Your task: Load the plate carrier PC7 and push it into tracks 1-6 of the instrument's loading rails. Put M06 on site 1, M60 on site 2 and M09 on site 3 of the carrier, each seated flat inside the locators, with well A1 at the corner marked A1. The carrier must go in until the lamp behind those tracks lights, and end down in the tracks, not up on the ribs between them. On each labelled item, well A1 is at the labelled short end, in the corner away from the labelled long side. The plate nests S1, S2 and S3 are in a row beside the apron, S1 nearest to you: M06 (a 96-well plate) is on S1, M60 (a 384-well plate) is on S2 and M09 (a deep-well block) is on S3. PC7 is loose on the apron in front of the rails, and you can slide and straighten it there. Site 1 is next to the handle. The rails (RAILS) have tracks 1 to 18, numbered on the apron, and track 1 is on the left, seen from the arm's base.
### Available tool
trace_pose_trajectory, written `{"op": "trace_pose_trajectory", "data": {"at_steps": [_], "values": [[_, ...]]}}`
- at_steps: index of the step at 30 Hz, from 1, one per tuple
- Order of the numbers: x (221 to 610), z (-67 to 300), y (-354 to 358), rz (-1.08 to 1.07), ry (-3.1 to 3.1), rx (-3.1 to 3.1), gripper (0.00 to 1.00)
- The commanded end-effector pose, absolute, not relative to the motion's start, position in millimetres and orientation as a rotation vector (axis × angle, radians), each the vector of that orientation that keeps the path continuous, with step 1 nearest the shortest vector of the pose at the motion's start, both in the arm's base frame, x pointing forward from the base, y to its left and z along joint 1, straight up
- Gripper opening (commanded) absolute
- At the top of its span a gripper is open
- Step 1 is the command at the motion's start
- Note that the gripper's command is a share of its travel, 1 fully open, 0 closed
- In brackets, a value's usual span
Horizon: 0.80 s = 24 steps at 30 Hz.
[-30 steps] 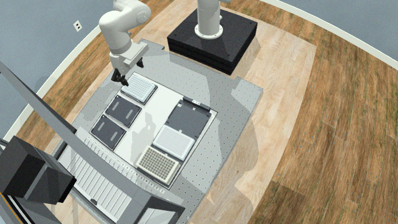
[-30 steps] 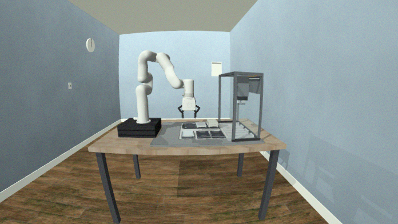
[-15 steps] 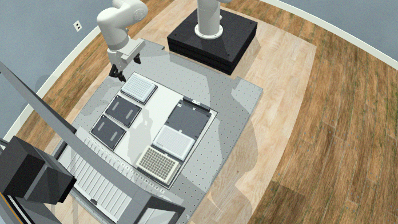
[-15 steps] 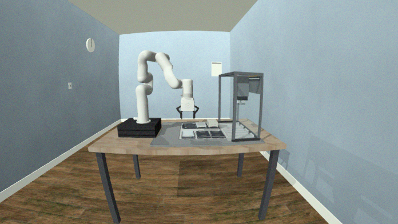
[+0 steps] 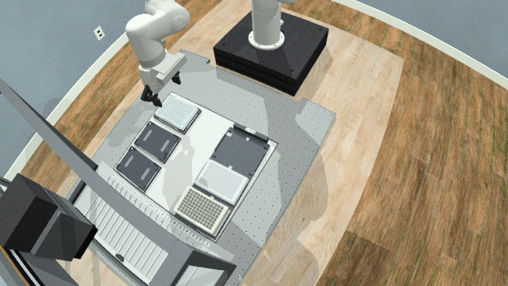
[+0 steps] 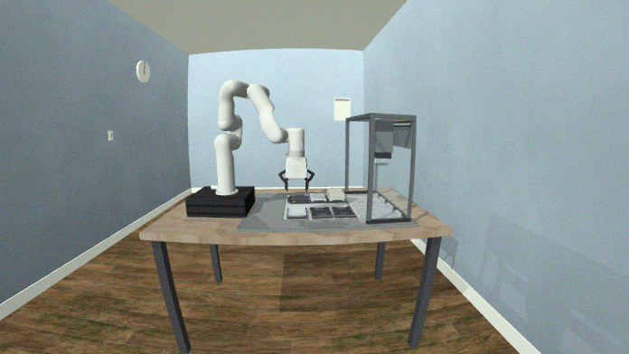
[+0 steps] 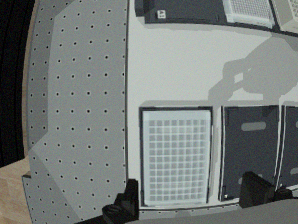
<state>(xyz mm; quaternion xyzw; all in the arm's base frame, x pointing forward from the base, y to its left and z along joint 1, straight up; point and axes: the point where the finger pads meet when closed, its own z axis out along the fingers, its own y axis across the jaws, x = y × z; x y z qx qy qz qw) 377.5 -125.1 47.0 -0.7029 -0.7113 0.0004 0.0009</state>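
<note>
M06: 96-well plate sat on nest S1, nearest the arm's base; sites 2 and 3 of PC7 already carried M60 and M09; site 1 by the handle was bare
Nests S2, S3: vacant
Gripper: fingers fully spread, nothing held, hovering above and just outside M06's near end
Step in hand: judged to be the descent onto M06
Doing it well: centre the jaws over the plate, come down straight, clamp evenly, lift level
Orientation: labels unreadable, so A1 corner could not be told
</note>
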Motion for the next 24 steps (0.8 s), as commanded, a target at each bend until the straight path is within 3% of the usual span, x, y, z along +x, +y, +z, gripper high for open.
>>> {"op": "trace_pose_trajectory", "data": {"at_steps": [1, 24], "values": [[379, 40, -126, -0.009, -2.234, -2.208, 1.00], [379, 9, -125, -0.009, -2.234, -2.208, 1.00]]}}
